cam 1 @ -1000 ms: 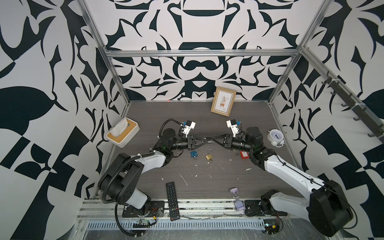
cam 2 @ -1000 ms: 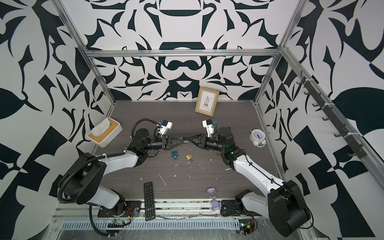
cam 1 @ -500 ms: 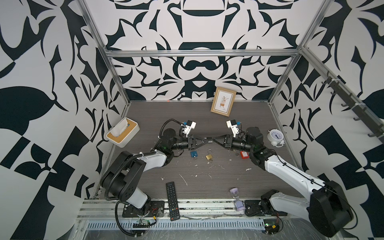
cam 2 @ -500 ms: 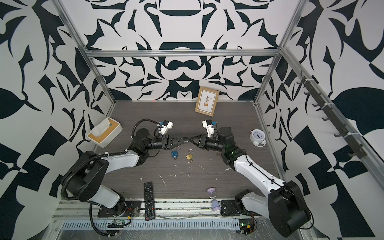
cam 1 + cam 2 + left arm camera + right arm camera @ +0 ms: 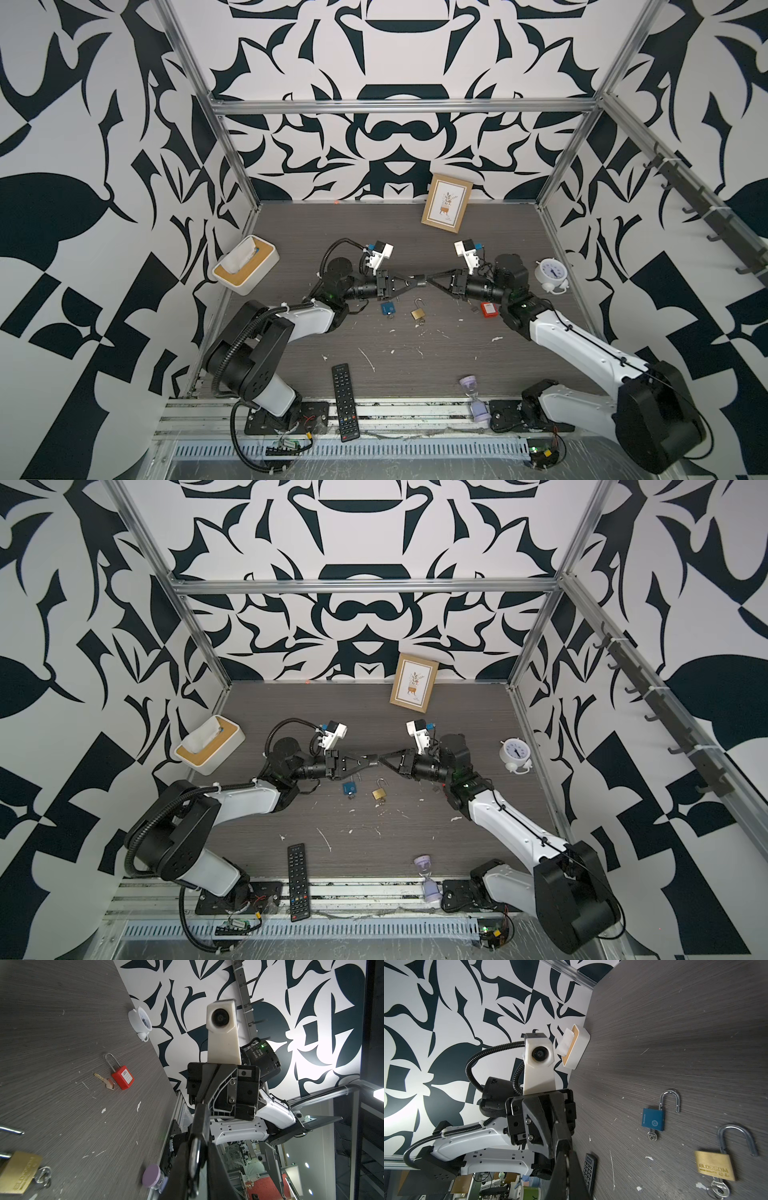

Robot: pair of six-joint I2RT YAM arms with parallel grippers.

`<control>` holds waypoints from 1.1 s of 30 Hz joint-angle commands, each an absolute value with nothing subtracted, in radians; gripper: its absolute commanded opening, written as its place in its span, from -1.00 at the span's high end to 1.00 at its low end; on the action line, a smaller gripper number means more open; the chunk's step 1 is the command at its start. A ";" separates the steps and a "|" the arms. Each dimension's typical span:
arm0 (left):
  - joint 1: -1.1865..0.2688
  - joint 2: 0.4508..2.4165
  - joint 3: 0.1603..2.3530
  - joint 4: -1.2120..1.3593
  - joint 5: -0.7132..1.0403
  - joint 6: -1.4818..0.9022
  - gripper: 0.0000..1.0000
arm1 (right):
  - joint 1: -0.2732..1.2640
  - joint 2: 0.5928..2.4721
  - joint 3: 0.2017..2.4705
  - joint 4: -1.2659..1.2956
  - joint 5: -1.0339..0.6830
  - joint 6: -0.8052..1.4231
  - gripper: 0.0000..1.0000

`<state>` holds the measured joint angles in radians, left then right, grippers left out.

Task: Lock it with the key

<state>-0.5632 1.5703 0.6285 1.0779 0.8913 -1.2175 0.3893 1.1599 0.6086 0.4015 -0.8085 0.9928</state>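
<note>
Clamping 1 key (image 5: 195,1155) tip to tip, left gripper (image 5: 420,284) and right gripper (image 5: 431,278) both closed. Could drop on uneven release.

Black-and-white patterned walls (image 5: 415,54), aluminium frame (image 5: 399,106), dark woodgrain floor (image 5: 332,224), scattered white specks (image 5: 368,359)

Brass padlock (image 5: 378,794), shackle open, blue padlock (image 5: 349,788) beside

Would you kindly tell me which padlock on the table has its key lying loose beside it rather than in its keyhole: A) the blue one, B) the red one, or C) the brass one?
B: the key lies flat beside the red padlock, its blade pointing away from it.
</note>
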 commanded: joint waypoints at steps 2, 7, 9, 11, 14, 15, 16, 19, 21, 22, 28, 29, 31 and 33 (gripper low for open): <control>-0.557 1.599 0.633 1.158 0.913 -1.242 1.00 | 0.351 1.152 0.577 0.528 -0.808 1.036 1.00; -0.551 1.641 0.639 1.242 0.925 -1.295 1.00 | 0.324 1.149 0.553 0.565 -0.816 1.062 1.00; -0.551 1.647 0.638 1.247 0.927 -1.299 1.00 | 0.316 1.145 0.548 0.550 -0.808 1.060 1.00; -0.549 1.652 0.636 1.249 0.927 -1.298 1.00 | 0.304 1.144 0.543 0.524 -0.795 1.054 1.00; -0.546 1.669 0.640 1.235 0.932 -1.286 1.00 | 0.296 1.137 0.564 0.379 -0.727 1.008 1.00; -0.545 1.676 0.646 1.236 0.937 -1.289 1.00 | 0.296 1.128 0.566 0.332 -0.689 0.993 1.00; -0.545 1.682 0.653 1.229 0.941 -1.290 1.00 | 0.296 1.113 0.558 0.306 -0.645 0.989 1.00; -0.545 1.686 0.666 1.164 0.949 -1.264 1.00 | 0.296 1.072 0.508 0.269 -0.490 0.993 1.00; -0.545 1.673 0.672 1.082 0.943 -1.221 1.00 | 0.298 1.056 0.478 0.258 -0.400 1.016 1.00; -0.546 1.663 0.672 1.021 0.929 -1.189 1.00 | 0.301 1.052 0.459 0.256 -0.354 1.043 1.00; -0.546 1.615 0.681 0.772 0.792 -1.046 1.00 | 0.416 1.068 0.348 0.237 -0.017 1.210 1.00; -0.547 1.611 0.684 0.755 0.781 -1.034 1.00 | 0.427 1.072 0.335 0.248 0.010 1.227 1.00; -0.546 1.607 0.701 0.695 0.763 -1.013 1.00 | 0.447 1.064 0.324 0.251 0.080 1.246 1.00; -0.547 1.611 0.724 0.619 0.768 -0.988 1.00 | 0.465 1.057 0.335 0.224 0.133 1.245 1.00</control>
<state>-0.5495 1.6394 0.6750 0.7395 0.7990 -1.0626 0.4488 1.0744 0.3183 0.2142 -0.0456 1.1992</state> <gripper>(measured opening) 0.150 0.043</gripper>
